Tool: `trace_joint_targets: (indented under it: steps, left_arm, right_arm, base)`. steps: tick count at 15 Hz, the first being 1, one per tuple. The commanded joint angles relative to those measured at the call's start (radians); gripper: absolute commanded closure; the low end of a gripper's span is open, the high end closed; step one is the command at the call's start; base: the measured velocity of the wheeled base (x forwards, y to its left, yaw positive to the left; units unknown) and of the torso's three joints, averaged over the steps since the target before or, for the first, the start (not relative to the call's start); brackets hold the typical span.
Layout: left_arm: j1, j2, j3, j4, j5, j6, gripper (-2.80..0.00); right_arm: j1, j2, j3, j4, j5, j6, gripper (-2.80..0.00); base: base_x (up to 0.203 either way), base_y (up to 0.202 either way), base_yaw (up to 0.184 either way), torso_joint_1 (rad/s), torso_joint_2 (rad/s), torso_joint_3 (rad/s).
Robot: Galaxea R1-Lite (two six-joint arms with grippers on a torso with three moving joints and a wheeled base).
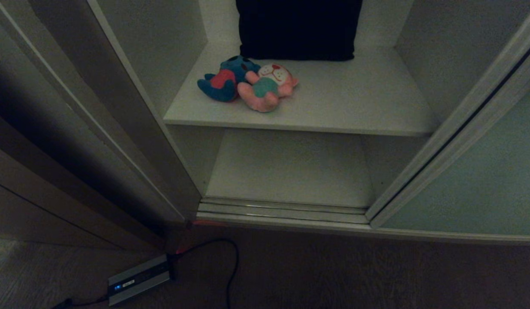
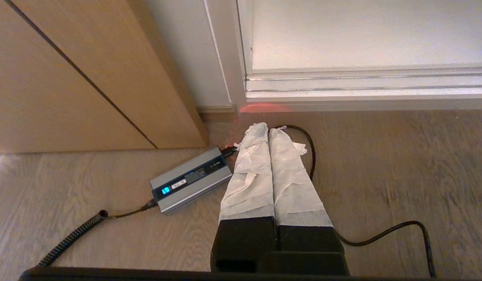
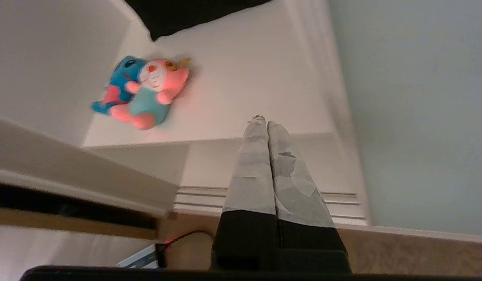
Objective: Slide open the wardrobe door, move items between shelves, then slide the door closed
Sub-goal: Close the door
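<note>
Toys (image 1: 248, 83) untouched — right gripper (image 3: 266, 124) closed, aloft.

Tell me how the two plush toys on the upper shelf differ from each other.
The blue toy has a blue body with a red belly; the pink toy is pink with a white face and a teal shirt. The blue toy lies nearer the wardrobe's left wall, the pink toy nearer the middle of the upper shelf. The pink toy's face shows plainly, the blue toy's hardly. Both are small, lie flat and touch, in front of the dark cushion.
</note>
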Motion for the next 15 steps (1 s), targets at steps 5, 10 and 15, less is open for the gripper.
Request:
trace_joint_targets:
  steps: [5,10,15]
  left_arm:
    - [0.000,0.001,0.000,0.000,0.000,0.001,0.00]
    - [0.000,0.001,0.000,0.000,0.000,0.001,0.00]
    - [0.000,0.001,0.000,0.000,0.000,0.001,0.00]
  right_arm:
    - [-0.082,0.015,-0.020,-0.009,0.006,0.082,0.00]
    - [-0.136,0.067,-0.023,-0.029,0.012,0.083,0.00]
    - [-0.139,0.111,-0.021,-0.033,0.014,0.082,0.00]
  base:
    - [0.000,0.000,0.000,0.000,0.00,0.000]
    - [0.000,0.000,0.000,0.000,0.00,0.000]
    - [0.000,0.000,0.000,0.000,0.00,0.000]
